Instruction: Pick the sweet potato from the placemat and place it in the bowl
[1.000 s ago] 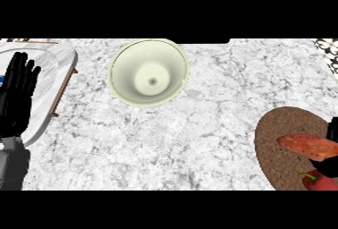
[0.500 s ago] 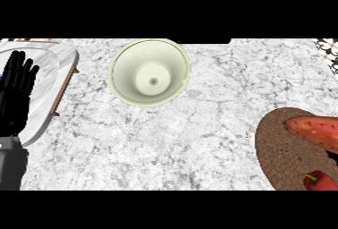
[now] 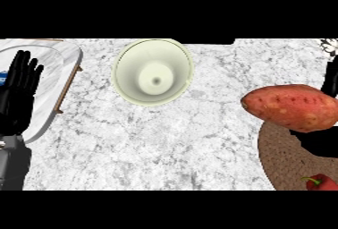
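Curling round the sweet potato (image 3: 293, 107), the right hand (image 3: 321, 144) holds it over the brown placemat's (image 3: 280, 156) edge, with the pale bowl (image 3: 178, 67) well to its left on the marble bench (image 3: 165, 147). The left hand (image 3: 19, 96) rests spread, fingers up.

Bright, even light across the pale marble counter (image 3: 165, 147), with gentle shading inside the bowl (image 3: 153, 71).
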`<act>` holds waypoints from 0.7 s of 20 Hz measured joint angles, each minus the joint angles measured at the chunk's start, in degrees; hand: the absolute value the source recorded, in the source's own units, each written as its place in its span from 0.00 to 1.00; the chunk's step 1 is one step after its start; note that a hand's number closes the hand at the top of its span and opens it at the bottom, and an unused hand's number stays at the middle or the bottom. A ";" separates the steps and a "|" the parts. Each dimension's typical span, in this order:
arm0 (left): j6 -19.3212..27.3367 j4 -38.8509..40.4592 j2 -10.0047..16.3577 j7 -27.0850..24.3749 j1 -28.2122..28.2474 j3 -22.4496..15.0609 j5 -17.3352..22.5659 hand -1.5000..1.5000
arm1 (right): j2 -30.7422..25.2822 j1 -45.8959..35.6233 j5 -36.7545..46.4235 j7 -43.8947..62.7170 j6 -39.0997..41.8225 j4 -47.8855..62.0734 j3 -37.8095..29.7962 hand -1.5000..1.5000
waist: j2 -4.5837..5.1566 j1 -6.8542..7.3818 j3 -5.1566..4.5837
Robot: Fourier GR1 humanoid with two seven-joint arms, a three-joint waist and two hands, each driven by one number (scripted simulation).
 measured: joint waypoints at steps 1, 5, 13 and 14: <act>0.22 -0.08 -0.14 -0.09 -0.07 -0.22 -0.37 0.50 | 0.59 -3.04 -0.92 1.16 -0.03 1.42 0.37 1.00 | 0.00 -0.03 0.00; 0.53 0.20 0.04 0.73 -1.32 -0.03 -0.48 0.50 | 4.95 -11.60 1.01 3.82 -2.04 8.35 5.00 1.00 | 0.05 -0.03 0.02; 0.03 1.37 -0.40 -1.01 -1.13 0.12 -0.59 0.50 | 12.95 -24.67 5.26 3.69 -4.93 28.91 9.90 1.00 | 0.26 0.32 0.04; -0.19 1.47 -0.16 -0.60 -1.38 0.22 -0.44 0.50 | 13.97 -25.65 5.93 3.28 -5.48 31.46 10.33 1.00 | 0.28 0.28 0.05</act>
